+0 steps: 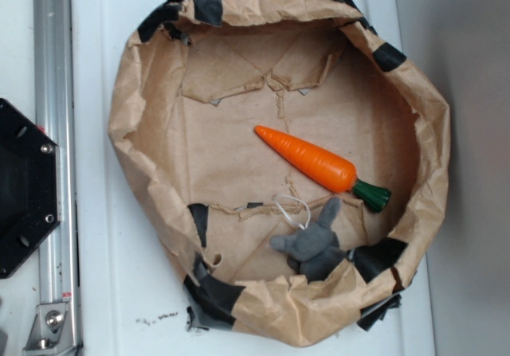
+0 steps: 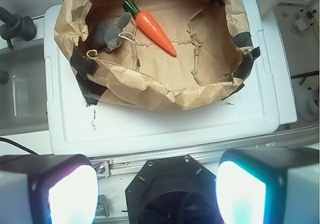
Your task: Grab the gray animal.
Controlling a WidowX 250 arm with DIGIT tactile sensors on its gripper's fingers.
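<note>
I'm looking down through the wrist camera and my gripper [image 2: 157,184] sits at the bottom of the view, its two fingers [image 2: 67,189] blurred and glowing at either corner with a broad gap between them, so the pincer is spread wide and holds nothing. It hangs well apart from the paper nest, back over the black base plate [image 2: 170,189].

In the exterior view, the crumpled brown paper bowl [image 1: 143,101], patched with black tape, lies on the white lid [image 1: 103,292]. Inside it, the gray animal [image 1: 315,243] rests at about five o'clock, pressed close against the paper wall, one long ear pointing up toward the carrot. Its thin white string loop [image 1: 291,209] lies on the paper floor at the rabbit's eleven o'clock.

The orange carrot [image 1: 307,158] lies near the middle of the bowl, tip at ten o'clock, green top [image 1: 372,196] at four o'clock. The green top is near the rabbit's ear; I can't tell whether they touch.

From the wrist view, the rabbit is at eleven o'clock, the carrot just right of it.
</note>
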